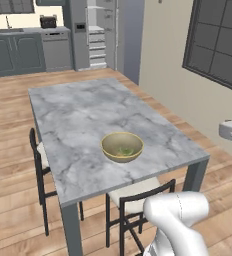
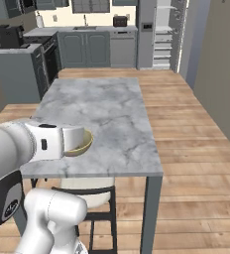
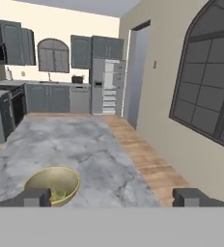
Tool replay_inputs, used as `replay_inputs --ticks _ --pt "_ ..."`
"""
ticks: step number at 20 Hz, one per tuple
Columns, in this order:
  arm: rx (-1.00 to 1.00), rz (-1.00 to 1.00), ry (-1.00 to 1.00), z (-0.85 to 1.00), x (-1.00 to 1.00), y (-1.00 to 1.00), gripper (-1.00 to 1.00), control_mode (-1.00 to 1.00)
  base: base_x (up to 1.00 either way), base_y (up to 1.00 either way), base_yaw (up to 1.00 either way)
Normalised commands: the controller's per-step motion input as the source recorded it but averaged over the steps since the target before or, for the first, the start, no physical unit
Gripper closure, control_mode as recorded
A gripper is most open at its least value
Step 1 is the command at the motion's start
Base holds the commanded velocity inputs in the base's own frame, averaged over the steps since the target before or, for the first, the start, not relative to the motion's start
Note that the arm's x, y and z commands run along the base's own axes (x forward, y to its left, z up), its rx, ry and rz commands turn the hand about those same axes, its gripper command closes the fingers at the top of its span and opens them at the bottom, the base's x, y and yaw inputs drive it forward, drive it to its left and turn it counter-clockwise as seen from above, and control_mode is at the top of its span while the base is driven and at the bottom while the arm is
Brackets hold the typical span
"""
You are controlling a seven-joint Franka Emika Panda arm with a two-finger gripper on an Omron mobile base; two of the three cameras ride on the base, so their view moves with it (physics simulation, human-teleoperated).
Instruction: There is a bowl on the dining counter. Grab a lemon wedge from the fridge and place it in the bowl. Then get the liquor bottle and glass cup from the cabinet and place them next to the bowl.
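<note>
I see the bowl standing on the worktop, lower centre of the left base view, near the near edge of the marble. A small yellow-green wedge lies inside it, on the bottom. In the right base view the bowl sits at centre left, half hidden behind my arm's white link, close to the near left corner of the worktop.

In the hand view the bowl is at lower left with the wedge against its near inner wall. The pincer is spread wide: one dark fingertip stands at lower left, overlapping the bowl's near rim in the frame, the other at lower right, well apart from it. Nothing sits between the fingers.

The fridge stands at top centre of the left base view, its right door open and pale shelves showing. It appears again at top right of the right base view and upper centre of the hand view.

Two dark chairs are tucked under the worktop's near and left sides.
</note>
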Motion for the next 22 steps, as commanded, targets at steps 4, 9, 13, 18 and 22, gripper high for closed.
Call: replay_inputs --ticks 4,9,13,18,22 --pt "0.0 0.0 0.0 0.0 0.0 0.0 -1.0 1.0 -0.05 -0.56 0.07" --pt "0.0 0.0 0.0 0.0 0.0 0.0 -1.0 1.0 0.11 -0.74 0.14" --pt "0.0 0.0 0.0 0.0 0.0 0.0 -1.0 1.0 0.37 -0.88 0.23" --pt "0.0 0.0 0.0 0.0 0.0 0.0 -1.0 1.0 0.26 -1.0 0.24" --pt "0.0 0.0 0.0 0.0 0.0 0.0 -1.0 1.0 0.04 -1.0 0.18"
